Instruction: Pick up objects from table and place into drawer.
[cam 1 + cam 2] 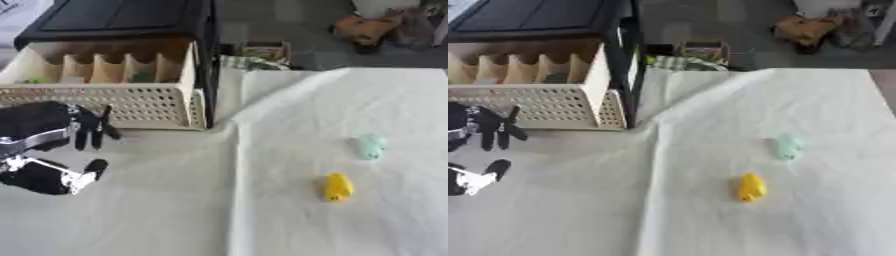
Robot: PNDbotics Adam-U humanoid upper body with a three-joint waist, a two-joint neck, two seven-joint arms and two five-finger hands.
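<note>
A small yellow object [338, 187] lies on the white cloth at the right of the middle. A pale green object [370, 146] lies just beyond it, a little further right. The cream perforated drawer [122, 104] stands pulled out of a black cabinet [114, 20] at the upper left; its dividers form several compartments, with small green things in two of them. My left hand [54, 131] hangs in front of the drawer's front wall, fingers bent down and half open, thumb [91, 170] apart below, holding nothing. My right hand shows in neither view.
A white cloth [262, 210] covers the table, with a long fold running down its middle. Beyond the table's far edge lie a small patterned box [262, 51] and a brown bundle [367, 29] on the floor.
</note>
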